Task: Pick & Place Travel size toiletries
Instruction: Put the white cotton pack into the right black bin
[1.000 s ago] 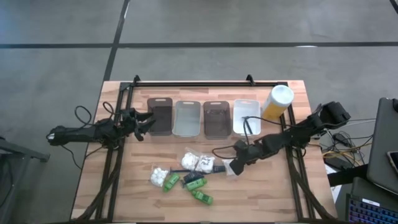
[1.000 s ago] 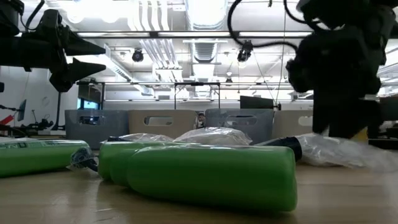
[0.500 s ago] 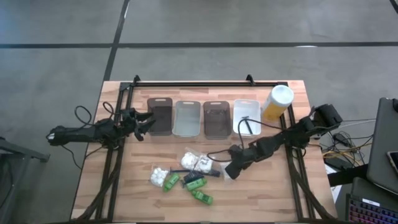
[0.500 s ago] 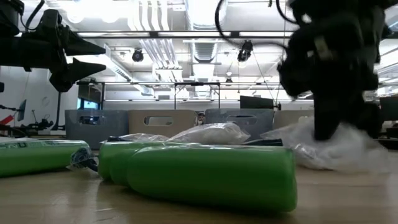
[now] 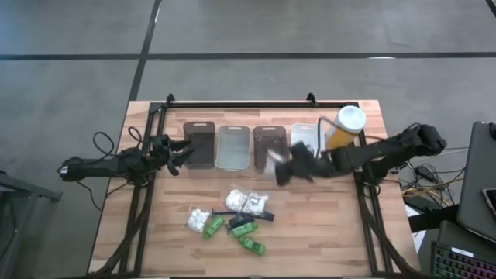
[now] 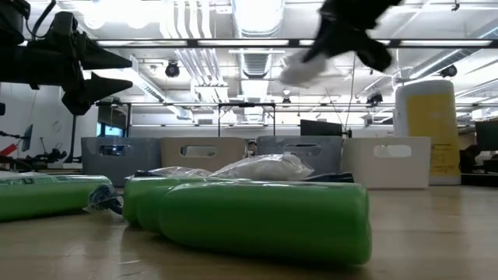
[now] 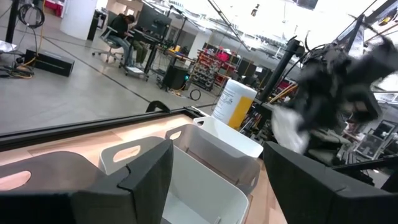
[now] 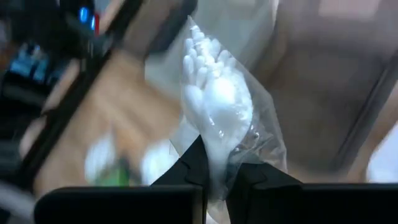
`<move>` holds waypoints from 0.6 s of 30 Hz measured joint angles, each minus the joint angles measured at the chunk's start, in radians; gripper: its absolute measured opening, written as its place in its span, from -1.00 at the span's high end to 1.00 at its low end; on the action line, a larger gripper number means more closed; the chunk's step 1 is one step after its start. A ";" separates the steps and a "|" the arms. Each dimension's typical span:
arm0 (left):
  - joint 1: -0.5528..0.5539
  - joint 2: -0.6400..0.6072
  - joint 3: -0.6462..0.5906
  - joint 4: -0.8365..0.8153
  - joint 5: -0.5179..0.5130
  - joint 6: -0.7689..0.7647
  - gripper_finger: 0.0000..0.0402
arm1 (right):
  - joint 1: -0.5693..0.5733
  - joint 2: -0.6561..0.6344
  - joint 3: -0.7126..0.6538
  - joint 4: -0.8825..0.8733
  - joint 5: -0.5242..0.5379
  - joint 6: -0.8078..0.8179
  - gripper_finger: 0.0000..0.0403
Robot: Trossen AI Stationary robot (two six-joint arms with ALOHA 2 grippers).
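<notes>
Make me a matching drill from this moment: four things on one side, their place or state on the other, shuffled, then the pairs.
Things
1. white packet
2. yellow cylinder
3. left tool
4. green bottles

Places or states
A. open, beside the leftmost tray
B. lying at the table's front
C. held up in the right tool
D. upright at the right end of the trays

Pairs: 1-C, 2-D, 3-A, 4-B

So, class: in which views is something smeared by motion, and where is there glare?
High view: the right gripper and its packet smear over the trays. Low view: the packet blurs under glaring ceiling lights, and the near green bottle is soft. Right wrist view: the background streaks; the packet stays fairly sharp.
</notes>
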 joint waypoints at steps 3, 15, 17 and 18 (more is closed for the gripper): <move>0.000 0.001 0.000 0.000 0.000 0.000 -0.27 | -0.124 0.044 0.079 -0.030 -0.005 -0.114 0.90; 0.000 0.001 0.000 0.001 0.000 0.000 -0.27 | -0.458 0.381 0.246 -0.113 -0.249 -0.464 0.63; 0.000 0.001 0.000 0.001 0.000 0.000 -0.27 | -0.455 0.422 0.272 -0.143 -0.228 -0.467 0.51; 0.000 0.001 0.000 0.001 0.000 0.000 -0.27 | -0.455 0.437 0.285 -0.165 -0.222 -0.468 0.44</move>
